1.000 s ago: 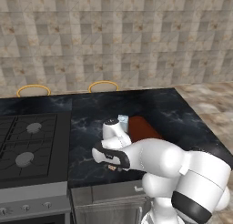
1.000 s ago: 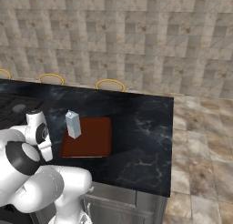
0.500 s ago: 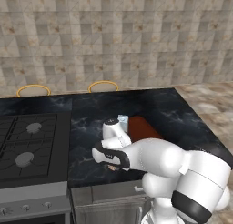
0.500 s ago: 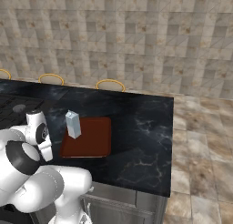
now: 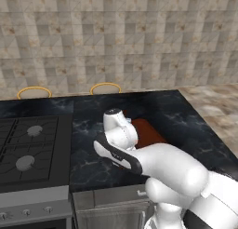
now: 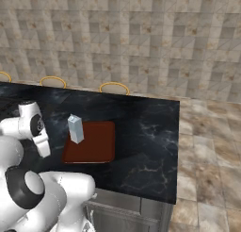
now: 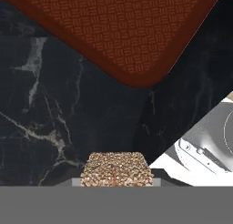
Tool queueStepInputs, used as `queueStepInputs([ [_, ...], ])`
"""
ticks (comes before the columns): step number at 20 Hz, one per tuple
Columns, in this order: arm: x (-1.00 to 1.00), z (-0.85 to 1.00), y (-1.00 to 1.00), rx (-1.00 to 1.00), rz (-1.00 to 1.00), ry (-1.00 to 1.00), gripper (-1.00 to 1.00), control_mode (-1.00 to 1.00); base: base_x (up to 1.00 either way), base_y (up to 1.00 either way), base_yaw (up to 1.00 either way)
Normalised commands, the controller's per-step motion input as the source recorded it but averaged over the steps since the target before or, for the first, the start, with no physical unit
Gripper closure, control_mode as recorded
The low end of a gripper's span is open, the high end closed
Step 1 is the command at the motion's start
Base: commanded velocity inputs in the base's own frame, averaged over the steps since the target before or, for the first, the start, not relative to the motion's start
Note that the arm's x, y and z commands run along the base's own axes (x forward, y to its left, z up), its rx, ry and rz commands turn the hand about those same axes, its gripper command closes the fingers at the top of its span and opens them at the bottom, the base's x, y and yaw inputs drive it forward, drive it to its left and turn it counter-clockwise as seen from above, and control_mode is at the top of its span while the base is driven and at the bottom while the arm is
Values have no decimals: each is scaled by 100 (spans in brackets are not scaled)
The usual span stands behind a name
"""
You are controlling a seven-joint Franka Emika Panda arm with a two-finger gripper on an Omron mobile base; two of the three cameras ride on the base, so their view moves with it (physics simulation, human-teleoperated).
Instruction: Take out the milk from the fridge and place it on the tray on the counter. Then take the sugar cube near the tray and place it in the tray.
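One dark reddish-brown tray point(image 6: 96, 144) lies flat on the black marble-look desk point(image 6: 146, 132), and everything here is placed relative to that tray. One small milk carton point(image 6: 75, 128), white with pale blue-grey sides and a gabled top, stands upright on the tray, about midway along its stove-side edge. One tan speckled sugar cube point(image 7: 116, 169) is held just off a rounded corner of the tray, above the bare black desk, apart from the tray's edge. In the hand view the cube lies at the very bottom, right where the end effector point(image 7: 116, 182) reaches, and the end effector is clenched on the sugar cube; its fingertips themselves are hidden at the bottom edge.

One white robot arm point(image 5: 139, 153) bends down over the desk on the stove side of the tray, its wrist covering part of the tray in the left base view. One black gas stovetop point(image 5: 28, 146), with two burners visible, sits beyond the arm, well apart from the tray. Behind the tray, past the desk's far edge, three curved yellow chair backs point(image 6: 114, 87) show against a stone-tiled wall.
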Motion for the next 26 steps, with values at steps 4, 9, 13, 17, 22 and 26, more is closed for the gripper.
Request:
queueStepInputs([
  [4,-28,100,-9,-13,11,0,100,-100,0,0,0],
  [9,-37,74,-63,-17,17,0,100,-100,0,0,0],
  [13,-2,33,-99,-8,30,0,100,-100,0,0,0],
  [17,2,18,-100,0,35,0,100,-100,0,0,0],
  [22,30,2,-98,8,34,1,100,-100,0,0,0],
  [26,53,0,-78,14,26,3,100,-100,0,0,0],
])
